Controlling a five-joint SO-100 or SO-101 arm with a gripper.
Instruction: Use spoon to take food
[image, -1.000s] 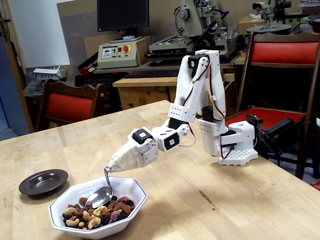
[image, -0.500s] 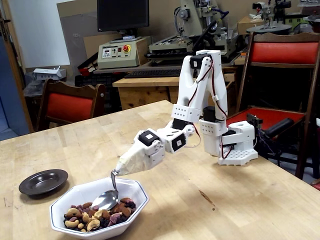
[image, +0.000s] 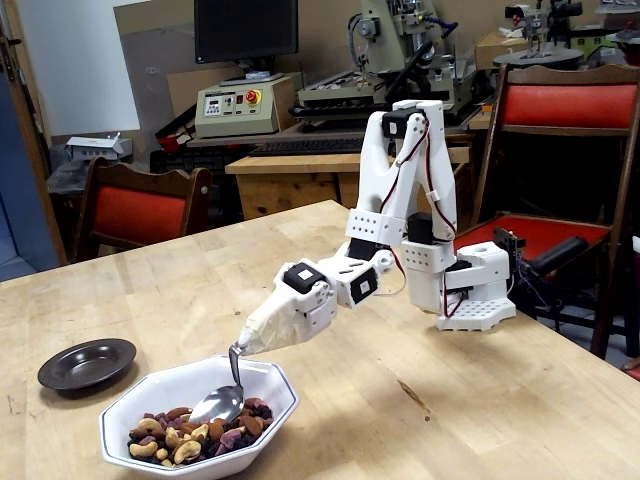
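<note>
White bowl at front of worktop, food piled inside. Spoon tip down among nuts; I see nothing scooped yet. Claw wrapped, clamped tight on spoon handle. Left: lift load out. Dark dish behind, bare.

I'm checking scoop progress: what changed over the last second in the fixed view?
The gripper moved right and lower, dragging the spoon rightward through the food in the white bowl; the spoon's bowl now lies flatter on the nuts. The arm's elbow stayed at about the same height. The spoon is held throughout. The white bowl shifted slightly right; the dark saucer stayed put.
</note>
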